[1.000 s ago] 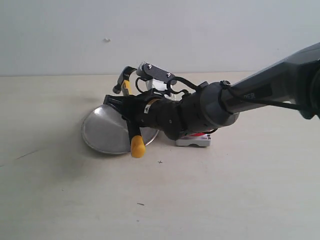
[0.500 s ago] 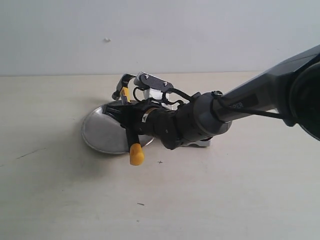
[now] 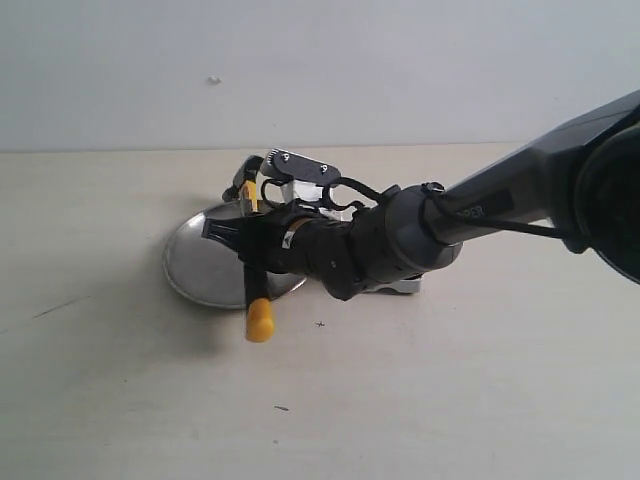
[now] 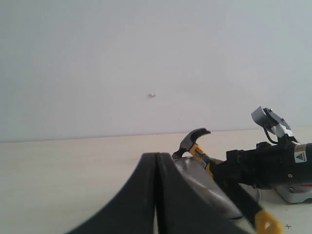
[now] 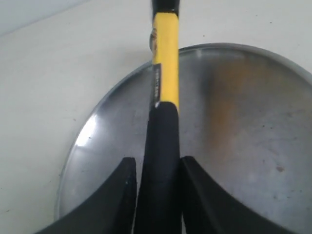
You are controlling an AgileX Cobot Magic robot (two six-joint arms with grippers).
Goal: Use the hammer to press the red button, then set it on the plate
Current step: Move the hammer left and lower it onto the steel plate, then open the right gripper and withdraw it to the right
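Observation:
My right gripper (image 3: 254, 246) is opening around the black handle of the hammer (image 3: 260, 319), which is tilted over the plate (image 3: 196, 268). The dark head (image 3: 243, 174) points beyond the plate's far rim, and the yellow butt juts past the near rim. In the right wrist view the handle (image 5: 162, 131) runs between the fingers (image 5: 117, 195) above the shiny plate (image 5: 239, 122). The red button's dome is hidden behind the arm; only its grey base (image 3: 402, 287) shows. My left gripper (image 4: 156, 195) is shut and empty, away from the plate (image 4: 192, 170), and is out of the exterior view.
The beige table (image 3: 450, 400) carries only the plate and the button base. A pale wall (image 3: 320, 70) stands behind. The right arm (image 3: 500, 205) stretches from the right edge across the middle, over the button.
The right gripper has shifted left and lower with the hammer; the yellow butt has dropped toward the table beside the plate. The button's red top, visible one second ago, is now covered by the arm.

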